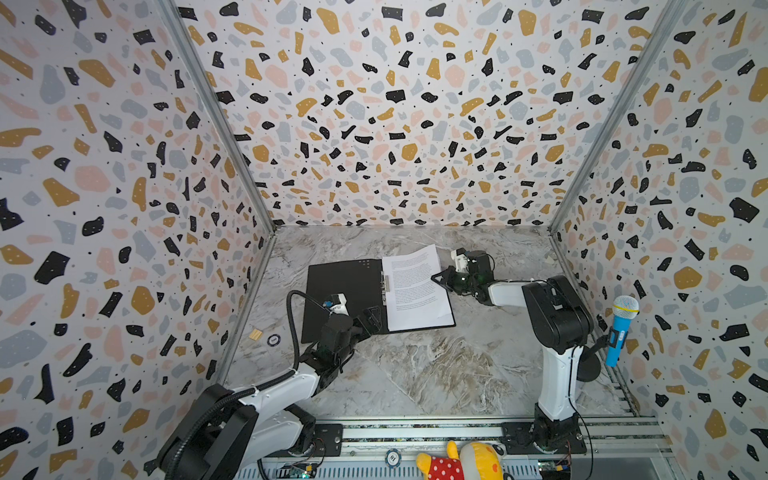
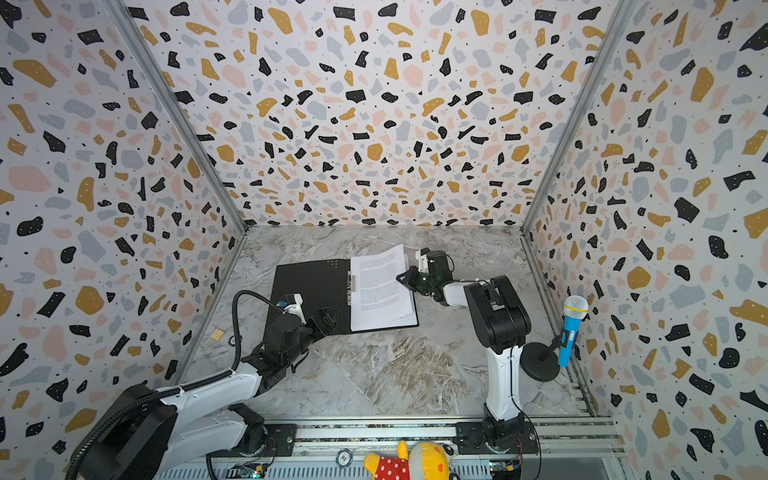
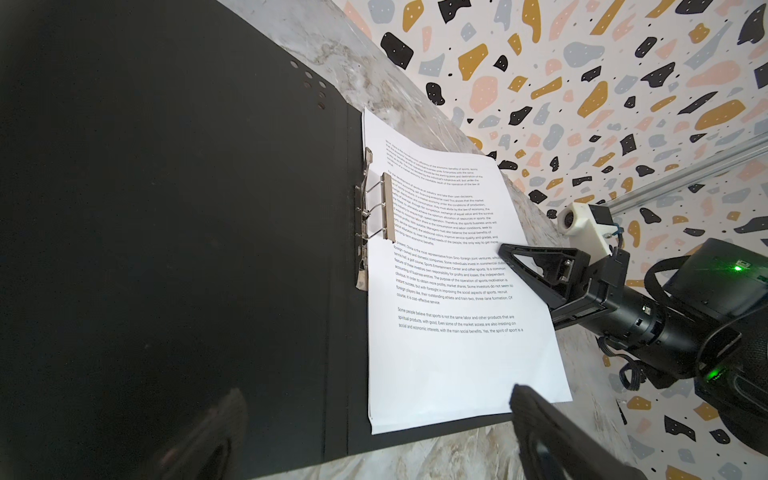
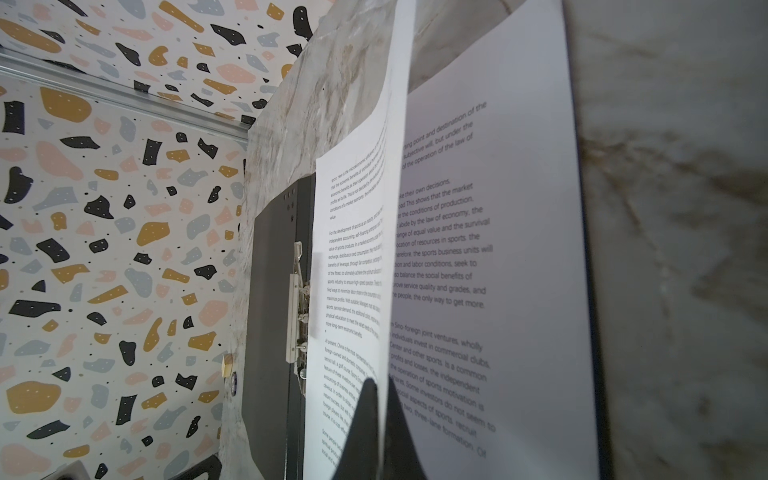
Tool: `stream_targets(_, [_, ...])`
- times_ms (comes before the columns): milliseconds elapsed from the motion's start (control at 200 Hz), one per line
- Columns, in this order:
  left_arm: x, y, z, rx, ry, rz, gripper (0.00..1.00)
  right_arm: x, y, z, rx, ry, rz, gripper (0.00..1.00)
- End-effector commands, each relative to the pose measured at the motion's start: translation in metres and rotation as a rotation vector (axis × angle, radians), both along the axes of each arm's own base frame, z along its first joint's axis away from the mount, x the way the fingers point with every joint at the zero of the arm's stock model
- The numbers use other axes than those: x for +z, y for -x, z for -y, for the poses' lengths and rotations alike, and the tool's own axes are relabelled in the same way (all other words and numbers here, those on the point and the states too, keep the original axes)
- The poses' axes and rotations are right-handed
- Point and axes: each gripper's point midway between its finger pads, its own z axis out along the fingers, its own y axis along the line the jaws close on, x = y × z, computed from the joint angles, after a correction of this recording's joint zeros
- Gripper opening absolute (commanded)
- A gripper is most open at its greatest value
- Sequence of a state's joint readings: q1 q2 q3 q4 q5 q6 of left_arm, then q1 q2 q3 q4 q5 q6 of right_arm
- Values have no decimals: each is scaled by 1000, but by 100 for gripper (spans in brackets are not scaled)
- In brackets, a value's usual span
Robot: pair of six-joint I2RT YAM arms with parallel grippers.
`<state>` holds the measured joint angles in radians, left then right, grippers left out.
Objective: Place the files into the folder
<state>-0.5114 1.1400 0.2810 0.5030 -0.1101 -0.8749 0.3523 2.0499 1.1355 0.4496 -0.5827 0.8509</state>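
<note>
marble table (image 1: 415, 374): carries the folder (image 1: 345, 291), which lies open and flat, black inside up, left of centre in both top views. the files (image 1: 415, 291) lie stacked on its right-hand leaf, with the long axis parallel to the spine and running away from the arm bases. right gripper (image 1: 436, 277): jaws closed, pinching the outer long edge of the top sheet (image 4: 353, 249), which bows up off the printed sheet beneath it in the right wrist view. left gripper (image 1: 370, 320): jaws spread wide, nothing held, over the near end of the left leaf close to the spine; contact with the leaf cannot be told. spine clip (image 1: 385, 284): metal, just beside the files' inner edge, directly across the sheet from the right gripper. judgement: the right arm is nearer and has the sheet. the coming move turns on carrying that sheet's inner edge leftward, square to the spine, toward the clip.
</note>
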Motion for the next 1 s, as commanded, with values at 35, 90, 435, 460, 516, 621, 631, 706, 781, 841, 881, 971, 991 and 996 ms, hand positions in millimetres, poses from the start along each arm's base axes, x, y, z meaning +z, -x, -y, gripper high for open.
stream_targets(35, [7,-2,-1,-1,19,38,99,8,0,-3,12,6,30,0])
stream_targets(90, [6,-1,-1,0,18,37,100,9,0,-2,10,11,33,0])
stream_targets(435, [7,-1,0,-2,25,38,99,13,1,0,14,17,41,0])
stream_targets(460, [7,-1,0,-2,25,39,100,14,1,0,14,18,44,0])
stream_targets(516, [6,-1,0,-1,25,37,99,15,2,1,15,18,45,0])
stream_targets(621, [6,-1,0,-3,29,37,99,15,2,4,10,20,48,0])
stream_targets(631, [6,-1,0,-3,29,37,100,15,2,5,9,21,48,0])
stream_targets(706, [7,-1,1,-4,31,39,99,16,2,6,8,22,51,0])
stream_targets(781, [7,-1,1,-5,32,40,99,16,2,7,7,23,49,0])
stream_targets(841, [7,-1,1,-7,32,39,100,15,2,7,7,24,49,0])
stream_targets(881, [7,-1,1,-7,32,39,99,14,3,7,7,24,45,0])
stream_targets(971, [6,-1,1,-9,32,37,99,13,3,7,6,26,43,0])
stream_targets(991, [6,-1,1,-9,32,37,100,13,3,7,6,26,44,0])
stream_targets(996, [6,-1,1,-9,31,37,99,12,3,7,5,26,42,0])
